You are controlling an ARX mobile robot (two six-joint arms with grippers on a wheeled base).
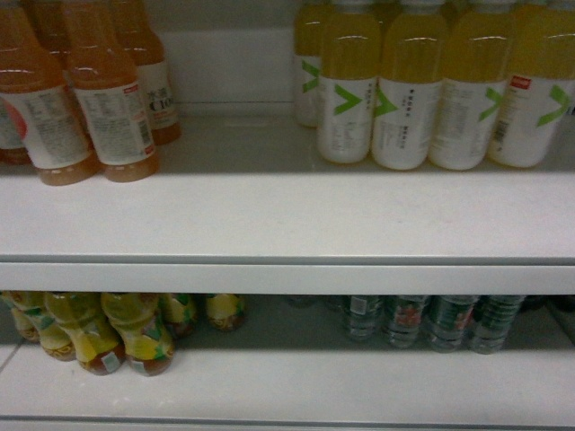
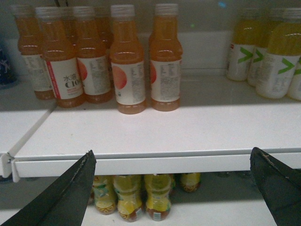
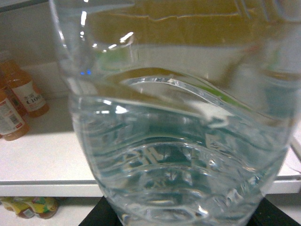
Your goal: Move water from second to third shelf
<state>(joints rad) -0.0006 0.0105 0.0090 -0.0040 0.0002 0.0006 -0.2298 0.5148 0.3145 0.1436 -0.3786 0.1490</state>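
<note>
A clear ribbed water bottle fills the right wrist view, seen from very close. My right gripper is shut on it, and only the black finger bases show at the bottom corners. The held bottle hangs in front of the edge of the upper white shelf. More water bottles with dark green labels stand at the back right of the lower shelf. My left gripper is open and empty, facing the upper shelf's front edge. Neither gripper appears in the head view.
On the upper shelf, orange drink bottles stand at the left and yellow drinks with white and green labels at the right. Bare shelf board lies in front of them. Yellow-labelled tea bottles stand at the lower left.
</note>
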